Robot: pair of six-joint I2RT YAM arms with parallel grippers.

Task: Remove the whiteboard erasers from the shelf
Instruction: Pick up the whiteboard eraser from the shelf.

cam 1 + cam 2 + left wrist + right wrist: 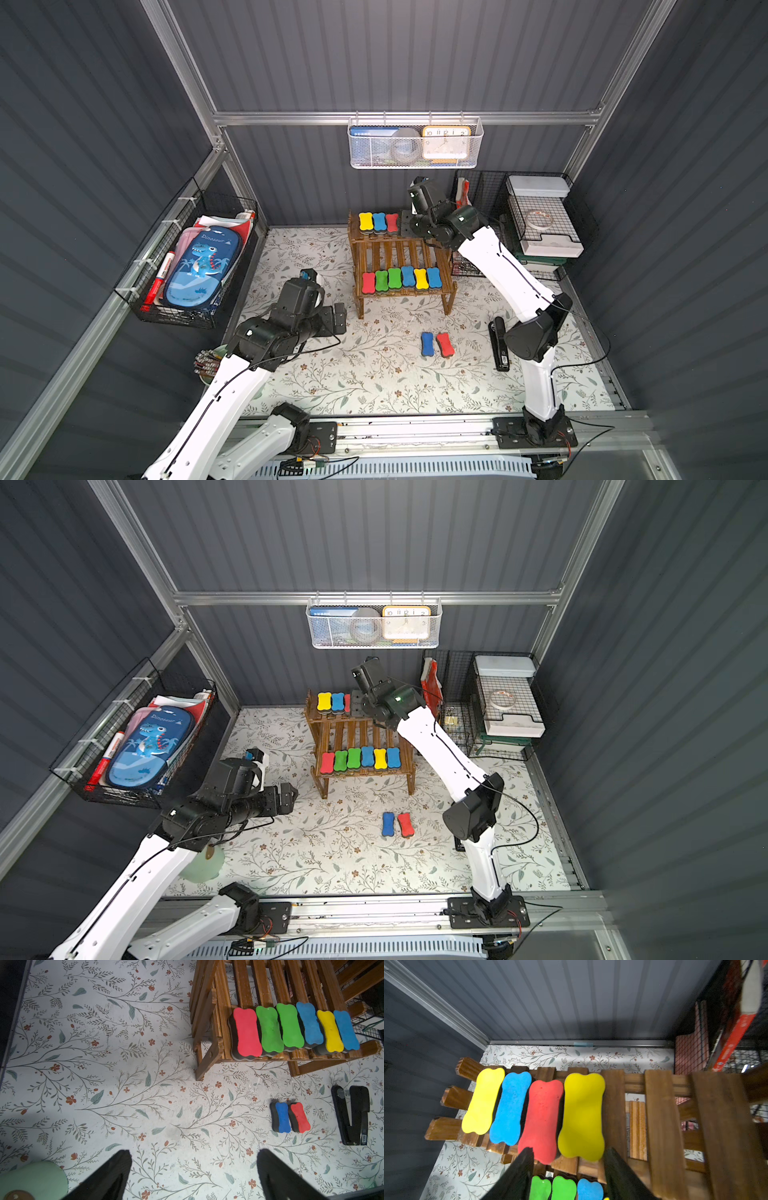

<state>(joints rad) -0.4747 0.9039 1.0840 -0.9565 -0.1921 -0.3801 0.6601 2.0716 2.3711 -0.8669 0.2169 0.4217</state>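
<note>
**Open jaws line up on the top tier's end eraser**

Black and parted, the right arm's jaws hang empty over the front edge of the shelf [662, 1126]. The near end of a yellow eraser [581, 1115] sits just ahead of the gap between them. A red eraser [542, 1120] lies tight against it, its own near end right at one fingertip [527, 1157]. A blue one [510, 1107] and a second yellow [483, 1101] sit farther out beyond that jaw.

To take the end eraser cleanly, the jaws probably need to slide toward the bare slats. One finger would then drop into the narrow seam beside the red and the other onto open wood, closing across the foam's waist. Beyond the free jaw the slats are bare, and past them stands the wire-grid organiser [490, 195]. The back wall [571, 1001] is close ahead, so lifting straight up and drawing back looks the safest way out.

Beneath the jaws runs the lower tier, its row of six erasers [270, 1028] not yet cleared. The left arm's jaws stand wide open and empty above the bench [124, 1084]. Ahead of them a dark-blue eraser [282, 1118] and a second red eraser [300, 1118] lie side by side near a black stapler [351, 1118].
</note>
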